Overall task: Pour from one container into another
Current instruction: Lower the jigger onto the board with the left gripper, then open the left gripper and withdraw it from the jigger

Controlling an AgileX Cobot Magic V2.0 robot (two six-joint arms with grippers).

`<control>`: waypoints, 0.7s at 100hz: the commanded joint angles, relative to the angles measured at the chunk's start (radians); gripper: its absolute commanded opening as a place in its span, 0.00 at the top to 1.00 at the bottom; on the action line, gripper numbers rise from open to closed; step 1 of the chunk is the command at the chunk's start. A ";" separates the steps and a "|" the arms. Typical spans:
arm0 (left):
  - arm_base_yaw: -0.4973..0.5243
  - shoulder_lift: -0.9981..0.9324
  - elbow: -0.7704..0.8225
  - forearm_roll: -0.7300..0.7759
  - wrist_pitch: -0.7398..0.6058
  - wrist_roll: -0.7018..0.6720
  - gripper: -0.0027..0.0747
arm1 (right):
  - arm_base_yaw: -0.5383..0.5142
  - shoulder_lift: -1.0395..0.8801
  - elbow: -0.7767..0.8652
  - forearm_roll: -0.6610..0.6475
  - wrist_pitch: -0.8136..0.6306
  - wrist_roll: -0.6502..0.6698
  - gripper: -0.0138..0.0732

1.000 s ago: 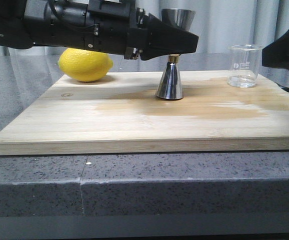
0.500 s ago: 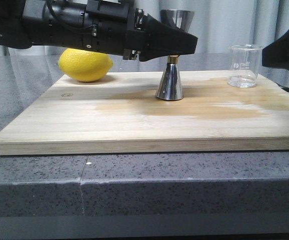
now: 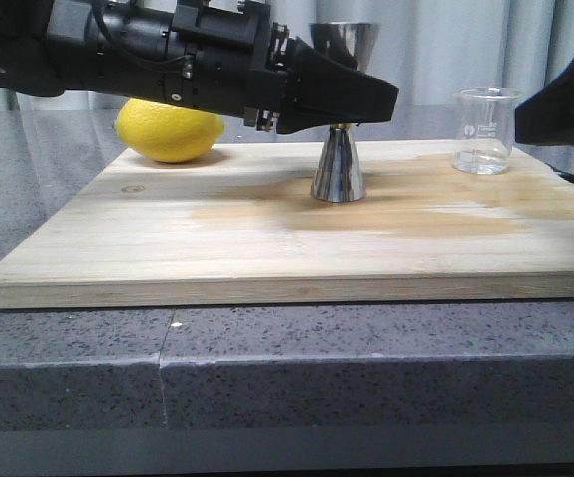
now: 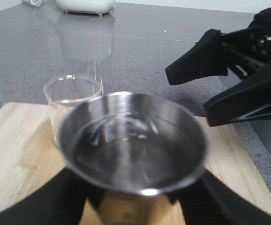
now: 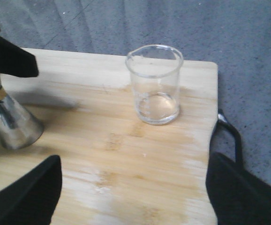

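Observation:
The steel jigger (image 3: 338, 164) stands on the wooden board (image 3: 217, 248) near its middle, nearly upright. My left gripper (image 3: 352, 99) is opening around the jigger at its gold-banded waist. In the left wrist view the jigger's upper cup (image 4: 133, 140) fills the picture, with black fingers (image 4: 63, 201) on both sides of it. The clear glass beaker (image 3: 486, 131) stands upright at the board's far right corner and looks almost empty. My right gripper (image 5: 135, 197) hovers open over the board with the beaker (image 5: 155, 84) just ahead of it, untouched.
A yellow lemon (image 3: 168, 129) lies at the board's back left, behind the left arm. A darker wet patch (image 3: 386, 214) spreads across the board. The board lies on a grey speckled counter (image 3: 69, 358). Its dark handle (image 5: 231, 136) sticks out beside the beaker.
The left gripper has dropped slightly and opened wider around the jigger's waist. The jigger's upper cup has shifted left, so it now stands nearly upright. The beaker and right arm have barely moved.

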 commanded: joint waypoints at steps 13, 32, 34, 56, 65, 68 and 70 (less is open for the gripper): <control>0.037 -0.115 -0.031 0.109 -0.014 -0.151 0.39 | 0.000 -0.084 -0.135 -0.009 0.228 -0.036 0.19; 0.056 -0.228 -0.031 0.315 -0.064 -0.339 0.39 | -0.031 -0.122 -0.251 -0.055 0.562 -0.040 0.19; 0.056 -0.238 -0.031 0.338 -0.071 -0.352 0.39 | -0.039 -0.122 -0.265 -0.063 0.587 -0.040 0.19; 0.056 -0.425 -0.031 0.661 -0.155 -0.671 0.40 | -0.162 -0.122 -0.395 -0.107 0.924 -0.038 0.19; 0.056 -0.505 -0.031 0.851 -0.185 -0.896 0.40 | -0.212 -0.122 -0.430 -0.112 0.998 -0.009 0.19; 0.056 -0.529 -0.031 0.916 -0.189 -0.968 0.40 | -0.226 -0.123 -0.443 -0.118 1.022 0.003 0.19; 0.056 -0.547 -0.031 0.962 -0.189 -1.021 0.40 | -0.235 -0.124 -0.451 -0.124 1.042 0.010 0.19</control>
